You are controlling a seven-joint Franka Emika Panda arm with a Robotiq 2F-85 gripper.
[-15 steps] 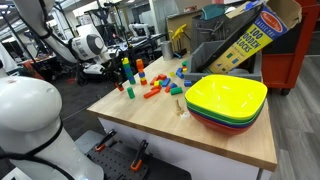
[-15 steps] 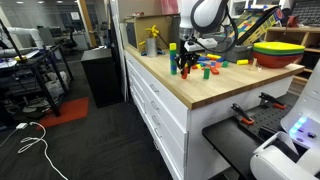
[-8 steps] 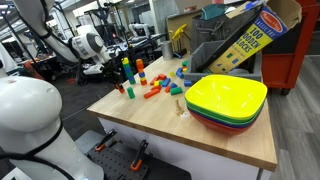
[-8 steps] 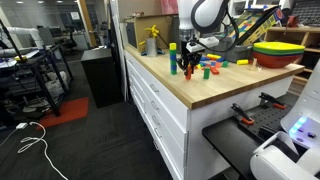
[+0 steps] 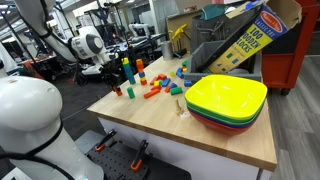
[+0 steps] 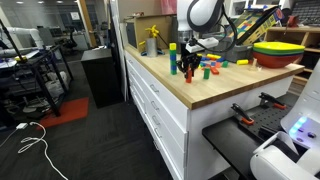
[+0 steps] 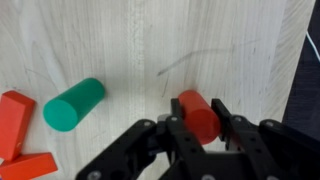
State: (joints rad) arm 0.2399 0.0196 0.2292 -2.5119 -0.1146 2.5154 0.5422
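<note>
The gripper (image 7: 200,126) was shut on a red cylinder (image 7: 195,105), its two black fingers (image 7: 176,135) pressed against the cylinder's sides. The cylinder was short and plain, a glossy bright red with a rounded flat end facing the wrist camera. It looked upright or nearly so between the fingers. Whether its base touched the table (image 7: 150,40) could not be told from the wrist view.

It sat over the pale wood near the table's edge. To one side in the wrist view, well apart from it, a green cylinder (image 7: 74,104) of much the same size stood upright. Beyond that, at the edge of the view, lay two red blocks (image 7: 15,110), flat and angular.

In an exterior view the gripper (image 5: 116,87) hung low over the far corner of the table (image 5: 200,135), with the red cylinder (image 5: 130,90) below it and the green one (image 5: 118,89) just beside. More coloured blocks (image 5: 152,90) were scattered near it, and a stack of bowls (image 5: 226,98), yellow on top, stood well apart.
</note>
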